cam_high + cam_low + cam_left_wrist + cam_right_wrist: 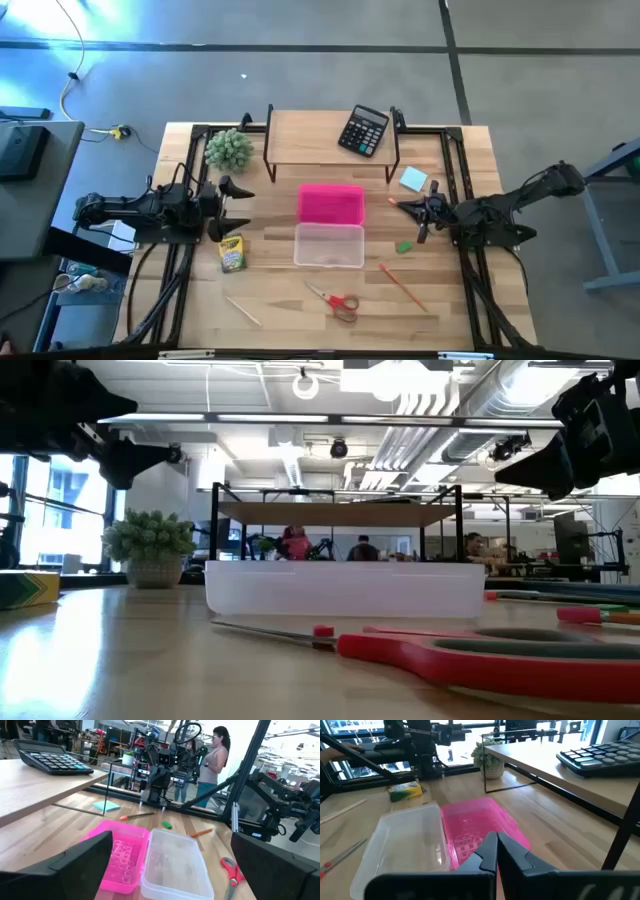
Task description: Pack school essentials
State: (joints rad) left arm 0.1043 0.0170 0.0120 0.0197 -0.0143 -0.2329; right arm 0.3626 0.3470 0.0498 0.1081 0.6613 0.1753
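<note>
**A:** Crayons [231, 254] sit at lower left of the overhead frame, just below my left gripper [237, 206]. Scissors [335, 301] lie low at center, the stick [242, 310] to their left, the pencil [403, 285] to their right.

**B:** And the case?

**A:** Dead center, lying opened out: pink half [331, 203] above, clear half [329, 245] touching it below. Both halves look empty from my left wrist camera.

**B:** Eraser and notepad?

**A:** Eraser [404, 247] is right of the clear half, below my right gripper [397, 203]. The notepad [413, 180] is just above that gripper, beside the shelf leg.

**B:** Your hands?

**A:** Left gripper hangs at the left, fingers spread apart and holding nothing. The right gripper is right of the pink half; my right wrist camera shows its fingertips [488, 851] pressed together with nothing between them.

**B:** Anything else on the table?

**A:** Calculator [363, 130] on the shelf [300, 135] at top center, plant [229, 150] to its left.
</note>
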